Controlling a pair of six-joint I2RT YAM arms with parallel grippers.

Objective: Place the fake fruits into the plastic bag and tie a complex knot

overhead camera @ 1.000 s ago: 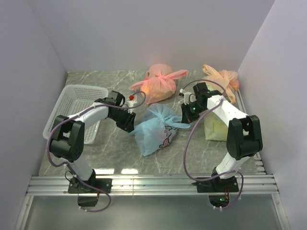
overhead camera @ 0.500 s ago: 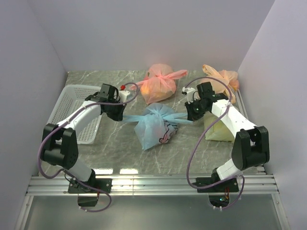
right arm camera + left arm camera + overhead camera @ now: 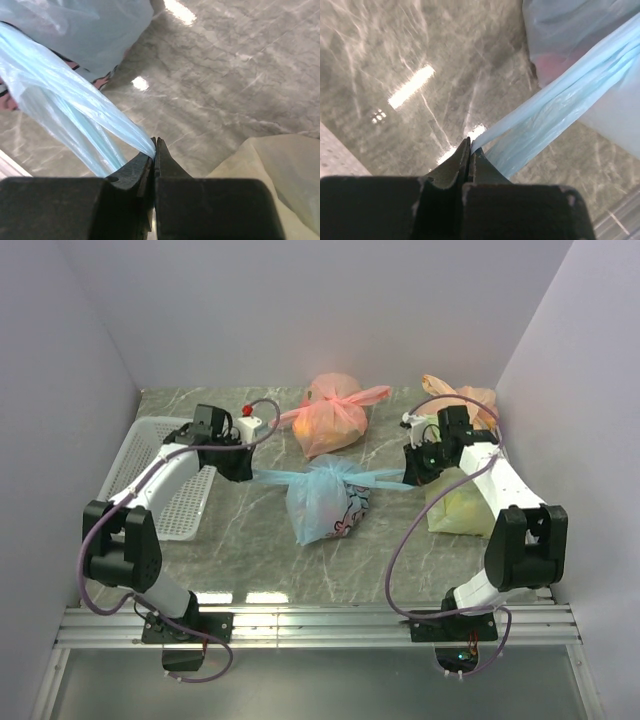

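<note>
Top external view showed one thin, translucent light blue plastic bag (image 3: 325,505) on the grey marble table (image 3: 250,540), its knot (image 3: 331,475) bunched on top. Two crinkled blue ends (image 3: 285,478) ran out sideways, one pinched tight in the left gripper (image 3: 240,473), one in the right gripper (image 3: 412,476). Two pink-orange bags (image 3: 330,425), one yellow-green bag (image 3: 455,510) and one white mesh basket (image 3: 150,440) lay around

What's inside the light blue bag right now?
The light blue bag is tied shut at its knot, so its inside is covered. Through the thin plastic only a pinkish blur and dark marks show low on its side; what lies inside cannot be told.
</note>
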